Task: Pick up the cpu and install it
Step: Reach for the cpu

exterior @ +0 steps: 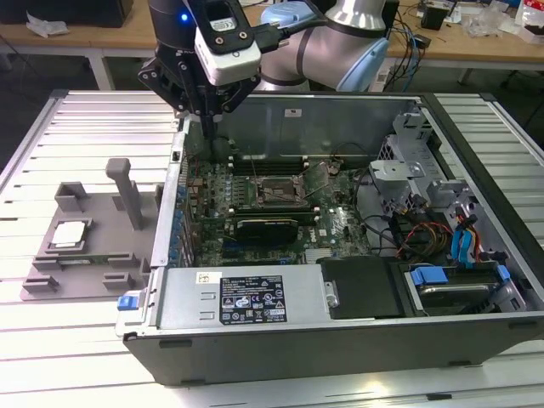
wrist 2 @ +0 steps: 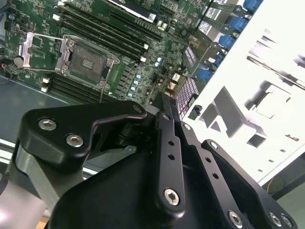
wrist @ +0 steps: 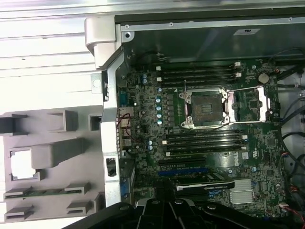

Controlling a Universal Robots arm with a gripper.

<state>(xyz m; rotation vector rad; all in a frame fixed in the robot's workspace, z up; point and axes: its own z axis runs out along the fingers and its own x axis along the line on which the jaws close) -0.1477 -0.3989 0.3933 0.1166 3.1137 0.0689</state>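
The cpu (exterior: pixel 68 234) is a small silver square lying in a pocket of the grey fixture plate (exterior: pixel 93 272), at the exterior view's left, outside the computer case. It also appears as a pale square in both wrist views (wrist 2: pixel 271 102) (wrist: pixel 21 164). The motherboard socket (exterior: pixel 276 191) lies open and bare inside the case, with its metal frame flipped back (wrist: pixel 206 107) (wrist 2: pixel 88 64). My gripper (exterior: pixel 206 146) hangs over the case's back left corner, above the motherboard's edge, between the fixture and the socket. Its fingers (wrist 2: pixel 163 100) are together and hold nothing.
The open computer case (exterior: pixel 340 331) has raised walls around the motherboard, a drive cage (exterior: pixel 408 144) and loose cables (exterior: pixel 425 234) at the exterior view's right. A tall grey post (exterior: pixel 127 191) stands on the fixture plate near the cpu. Memory slots (wrist: pixel 200 138) flank the socket.
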